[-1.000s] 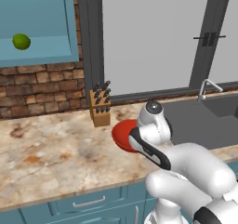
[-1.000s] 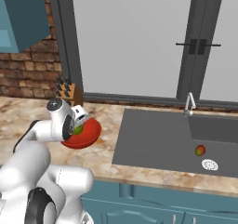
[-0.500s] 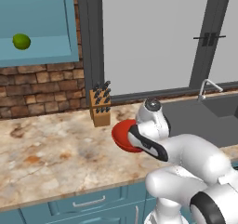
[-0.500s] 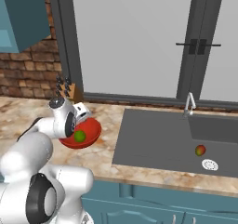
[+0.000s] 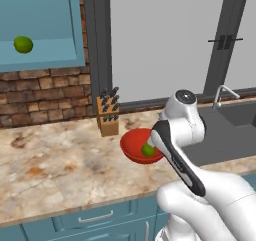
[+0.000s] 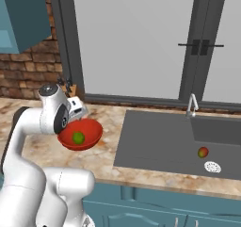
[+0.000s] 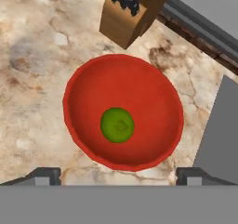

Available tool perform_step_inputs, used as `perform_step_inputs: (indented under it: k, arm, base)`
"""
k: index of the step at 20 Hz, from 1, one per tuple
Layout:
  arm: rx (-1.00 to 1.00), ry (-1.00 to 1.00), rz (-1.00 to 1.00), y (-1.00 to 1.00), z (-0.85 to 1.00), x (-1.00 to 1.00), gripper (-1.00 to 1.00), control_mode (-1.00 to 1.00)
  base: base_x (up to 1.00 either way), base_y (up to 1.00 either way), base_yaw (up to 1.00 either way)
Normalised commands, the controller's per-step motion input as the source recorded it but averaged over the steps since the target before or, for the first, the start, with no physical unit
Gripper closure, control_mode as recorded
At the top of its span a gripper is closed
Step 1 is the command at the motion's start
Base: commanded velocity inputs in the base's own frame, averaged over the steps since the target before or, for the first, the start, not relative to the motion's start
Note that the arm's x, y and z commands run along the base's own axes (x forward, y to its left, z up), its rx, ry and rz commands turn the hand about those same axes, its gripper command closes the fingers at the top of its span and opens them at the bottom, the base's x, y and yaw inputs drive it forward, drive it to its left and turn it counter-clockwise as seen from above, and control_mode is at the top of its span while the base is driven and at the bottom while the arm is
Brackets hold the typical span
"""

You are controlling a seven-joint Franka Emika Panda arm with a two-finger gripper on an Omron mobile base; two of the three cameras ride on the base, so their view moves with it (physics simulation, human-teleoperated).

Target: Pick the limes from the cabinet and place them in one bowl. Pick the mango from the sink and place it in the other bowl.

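I am hovering my gripper [image 7: 118, 175] directly above the red bowl [image 7: 79, 83], fingers spread wide with nothing between them; the two dark fingertips [image 7: 44, 174] are sitting at opposite sides of the hand view with bare counter and bowl rim showing between.

One lime [image 7: 117, 124] is lying below me in the bottom of the bowl, slightly off centre. It is resting there free, touching neither finger. Judgement: the bowl's sloping wall is keeping it from rolling out, so it should not need holding.

The second lime [image 5: 23, 44] is sitting on the shelf of the open teal cabinet [image 5: 45, 60], well above me and far to my left. Judgement: this is the next pick, and it calls for a long swing up and left, entering the cabinet without clipping its frame.

The knife block [image 7: 128, 14] is standing just beyond the bowl, away from me, near its far rim. Judgement: any lift from here should go straight up first to avoid it.

The mango [image 6: 203, 152] is lying in the sink [image 6: 155, 146], well off to my right, just beside the silver drain [image 6: 212, 166]. The marble counter [image 5: 55, 160] under the bowl is level.
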Motion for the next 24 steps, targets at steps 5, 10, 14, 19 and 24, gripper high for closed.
perform_step_inputs:
  k: [5, 10, 14, 19, 24]
  arm:
    - [0.00, 0.04, 0.00, -0.35, -0.20, -1.00, -1.00, -1.00]
    - [-0.01, -0.01, 0.01, -0.20, -0.17, -0.72, -1.00, -1.00]
    - [-0.02, 0.03, 0.00, -0.07, -0.14, -0.34, -1.00, 1.00]
    - [0.00, 0.00, 0.00, 0.00, 0.00, 0.00, -1.00, 1.00]
    - [0.00, 0.00, 0.00, 0.00, 0.00, 0.00, -1.00, 1.00]
  base:
    - [0.00, 0.00, 0.00]
    - [0.00, 0.00, 0.00]
    - [-0.21, -0.04, 0.00]
    - [-0.82, -0.28, -0.01]
    - [-0.11, -0.67, -0.16]
